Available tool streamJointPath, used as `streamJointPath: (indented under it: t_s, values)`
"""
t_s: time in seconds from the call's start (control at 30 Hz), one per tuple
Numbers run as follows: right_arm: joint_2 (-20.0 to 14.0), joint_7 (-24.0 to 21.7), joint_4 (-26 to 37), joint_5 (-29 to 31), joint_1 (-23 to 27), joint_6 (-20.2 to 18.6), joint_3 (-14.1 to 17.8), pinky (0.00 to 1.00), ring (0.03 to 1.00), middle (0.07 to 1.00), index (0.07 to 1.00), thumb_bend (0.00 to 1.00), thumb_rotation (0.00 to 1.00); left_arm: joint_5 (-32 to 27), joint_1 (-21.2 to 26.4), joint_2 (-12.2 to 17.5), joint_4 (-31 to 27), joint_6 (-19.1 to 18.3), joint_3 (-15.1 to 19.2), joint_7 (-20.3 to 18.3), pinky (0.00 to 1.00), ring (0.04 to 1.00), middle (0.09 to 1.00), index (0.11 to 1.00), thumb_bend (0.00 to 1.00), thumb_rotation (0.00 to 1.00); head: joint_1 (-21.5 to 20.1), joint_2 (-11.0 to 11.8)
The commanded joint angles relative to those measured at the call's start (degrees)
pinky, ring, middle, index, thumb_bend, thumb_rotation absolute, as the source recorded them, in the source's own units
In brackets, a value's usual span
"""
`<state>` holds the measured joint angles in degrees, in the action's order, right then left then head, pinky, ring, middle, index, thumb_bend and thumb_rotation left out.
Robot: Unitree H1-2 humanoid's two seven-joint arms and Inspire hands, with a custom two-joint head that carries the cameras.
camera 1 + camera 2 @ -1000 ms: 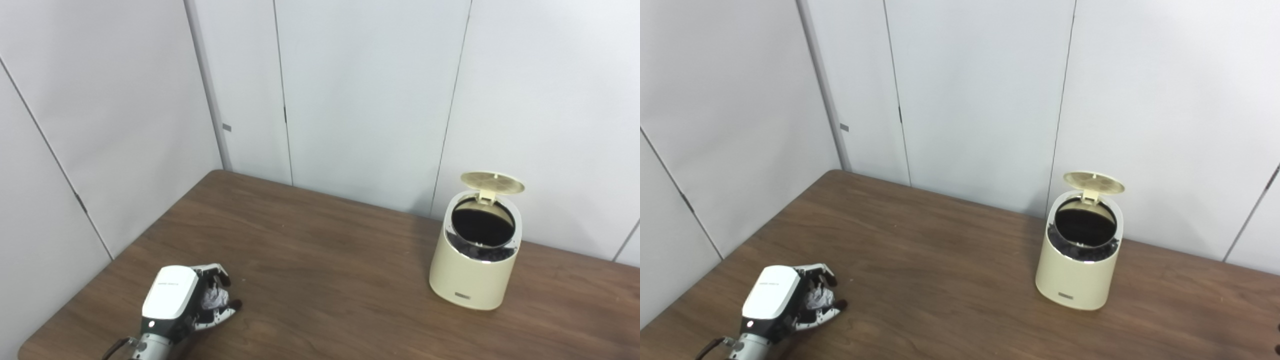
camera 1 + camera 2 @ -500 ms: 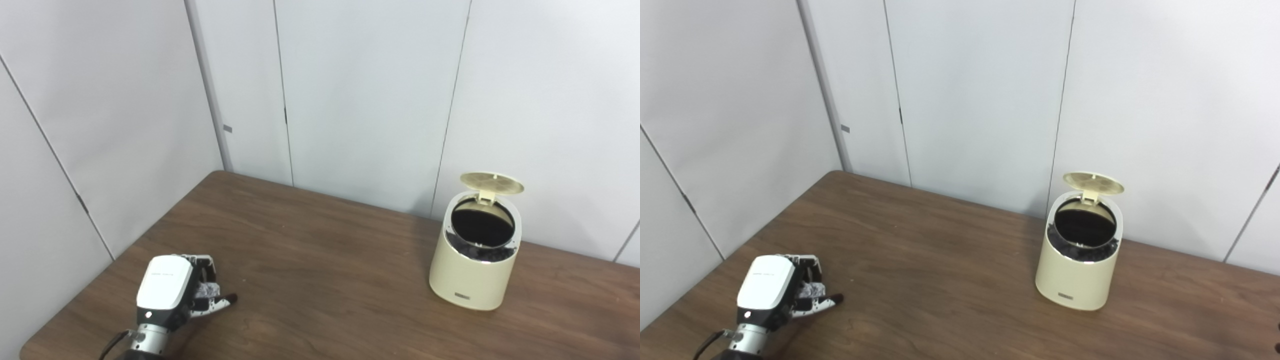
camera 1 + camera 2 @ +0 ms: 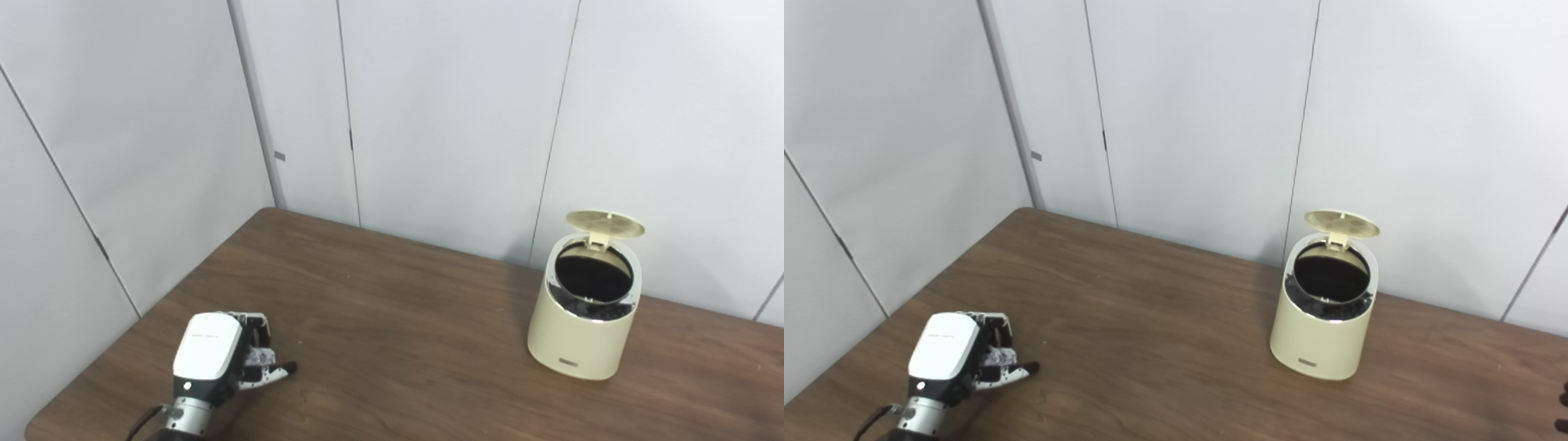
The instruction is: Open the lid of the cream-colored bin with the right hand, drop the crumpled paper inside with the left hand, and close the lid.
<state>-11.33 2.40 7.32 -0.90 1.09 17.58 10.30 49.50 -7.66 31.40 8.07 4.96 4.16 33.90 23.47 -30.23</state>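
The cream-colored bin [image 3: 579, 334] stands on the right part of the brown table [image 3: 392, 331]. Its round lid [image 3: 605, 222] is tipped up at the back, and the dark inside shows. At the near left corner, my left hand [image 3: 211, 352] is shut on the crumpled white paper [image 3: 262, 355], which peeks out between the fingers just above the tabletop. The hand is far to the left of the bin. Only dark tips of my right hand [image 3: 1564, 413] show at the right edge of the right eye view. Whether it is open or shut is hidden.
White wall panels [image 3: 429, 110] close in the table at the back and left. The table's left edge [image 3: 122, 334] runs close beside my left hand. Bare wood lies between the hand and the bin.
My left hand's fingers have curled tighter around the paper and the hand has risen slightly. The bin and its open lid have not moved. The picture has shifted a little.
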Motion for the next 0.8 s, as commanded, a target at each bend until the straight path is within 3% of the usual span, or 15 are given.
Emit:
streamJointPath:
  t_s: [0.0,0.5,0.77]
  values:
    - [-0.49,0.21,0.94,0.07,1.69,2.74,0.37,0.58,0.709,0.727,0.680,0.41,0.68,-0.17,-0.89,-1.15,-0.90,0.04,-0.87,0.32,0.12,0.162,0.227,0.276,0.72,0.14,0.02,0.05]
    - [0.98,1.21,0.00,-1.82,2.29,3.49,0.00,0.58,0.718,0.732,0.689,0.40,0.71,1.36,1.34,0.53,-7.05,1.11,-0.80,-0.91,0.10,0.147,0.211,0.260,0.70,0.14,-0.42,1.09]
    - [2.18,2.58,-0.63,-4.94,1.83,3.89,-0.09,0.58,0.716,0.726,0.687,0.38,0.73,1.70,4.06,-0.52,-13.26,0.22,-0.71,-5.43,0.09,0.130,0.189,0.230,0.69,0.14,-1.31,1.88]
